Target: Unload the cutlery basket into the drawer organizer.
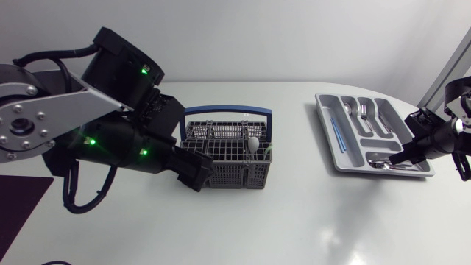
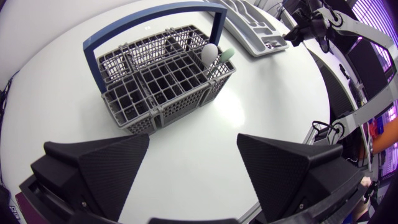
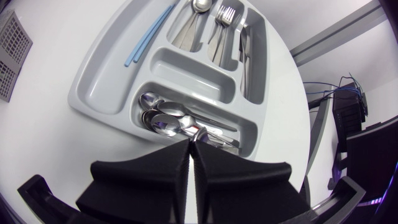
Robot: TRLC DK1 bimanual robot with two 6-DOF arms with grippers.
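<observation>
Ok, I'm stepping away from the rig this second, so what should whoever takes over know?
Left gripper: open, empty, just short of the cutlery basket.
Right gripper: shut, low over the spoons in the drawer organizer; I cannot tell whether it pinches one.
Done: spoons, forks and blue sticks lie in the organizer.
Left: a white spoon and a pale green piece stand in the basket's front right corner.
</observation>
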